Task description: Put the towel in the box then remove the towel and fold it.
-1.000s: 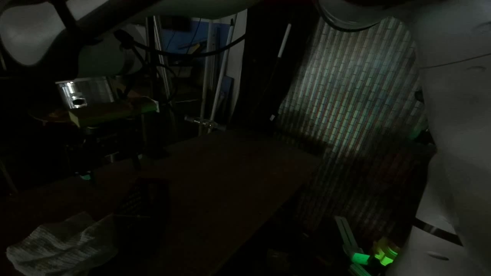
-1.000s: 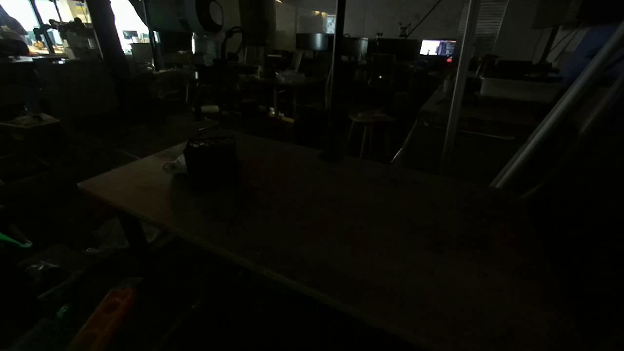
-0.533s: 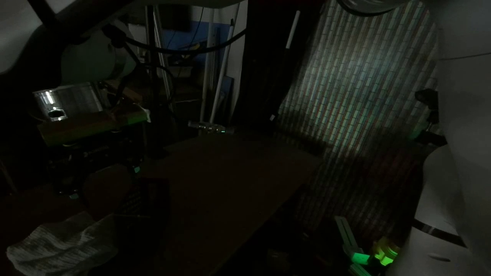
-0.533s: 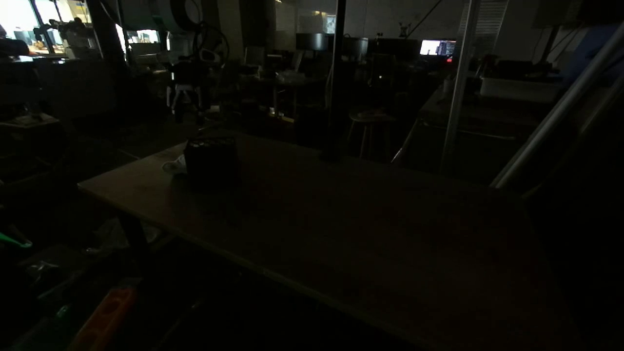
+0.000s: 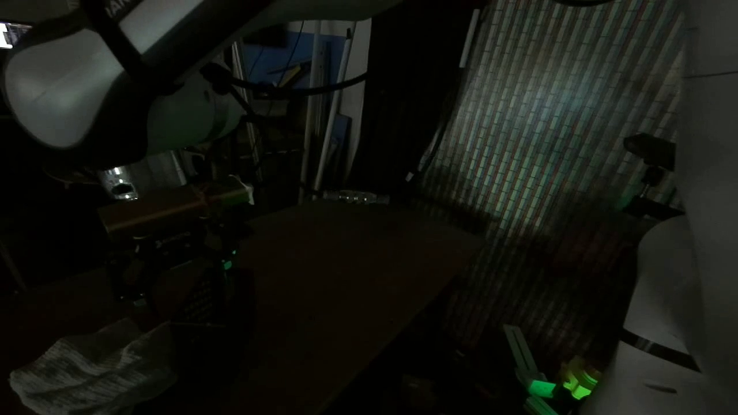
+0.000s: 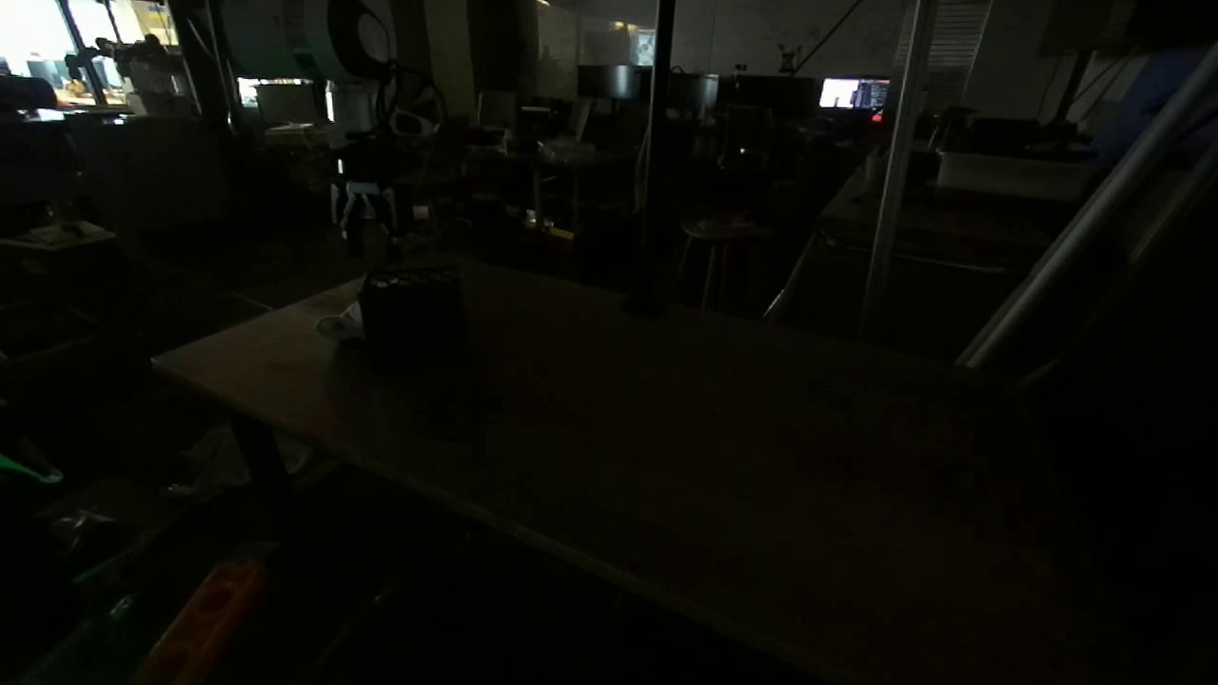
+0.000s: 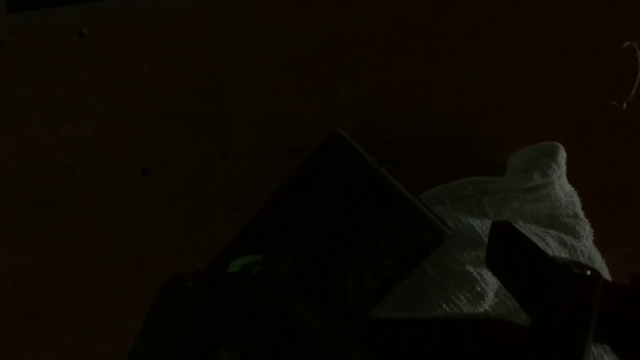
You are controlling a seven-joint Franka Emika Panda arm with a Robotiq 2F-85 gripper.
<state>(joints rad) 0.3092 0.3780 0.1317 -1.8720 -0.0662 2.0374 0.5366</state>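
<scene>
The scene was very dimly lit. A pale whitish-grey, faintly ribbed cloth towel (image 5: 92,369) was spread loose and wrinkled on a dark reddish-brown tabletop (image 6: 666,409), outside and just beside a small, nearly black, straight-sided box (image 6: 411,319). In the wrist view, part of the towel was hidden behind a corner of the box; whether the two were touching could not be told. The box was stood upright, one edge of its rim picked out by a faint line of light, its inside too dark to be read. In an exterior view, only a small pale bulge of the towel could be seen past the box's side.

A black two-fingered hand (image 5: 183,283) was held in the air above the box and the towel, its fingers spread well apart. In the wrist view, a green glint was shown on one finger, over the box, while the other was outlined against the towel. The hand was carried by a white, rounded robot arm (image 5: 63,86).

Farther off, a striped, brick-patterned panel (image 5: 519,144) was faintly lit, and a bright rectangular screen (image 6: 842,92) was seen. An orange strip with round holes (image 6: 205,609) was placed past the tabletop's edge.
</scene>
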